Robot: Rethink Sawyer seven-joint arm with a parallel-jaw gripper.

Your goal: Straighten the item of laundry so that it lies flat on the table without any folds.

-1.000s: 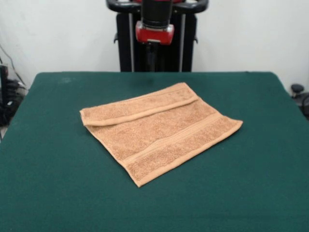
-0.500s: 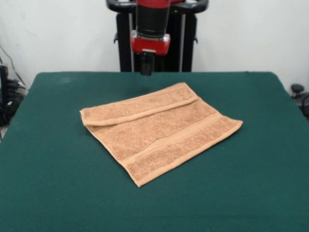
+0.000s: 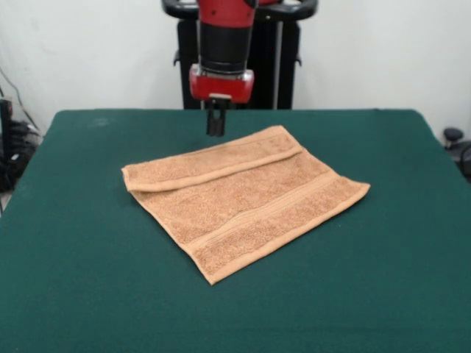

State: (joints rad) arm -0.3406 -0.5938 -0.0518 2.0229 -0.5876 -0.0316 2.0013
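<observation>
An orange-tan terry-cloth hand towel (image 3: 246, 202) is lying on the dark green felt-covered table (image 3: 81, 294), turned at an angle to the table's edges. Its far edge is folded over onto itself, forming a doubled strip across the top. A woven band is running near the front edge. The red and black arm's dark gripper (image 3: 214, 126) is hanging just above the towel's far edge, fingers close together.

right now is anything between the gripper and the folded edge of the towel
Nothing visible does. The gripper hangs above the table just beyond the towel, near its folded-over far strip, with only bare green surface between them.
</observation>
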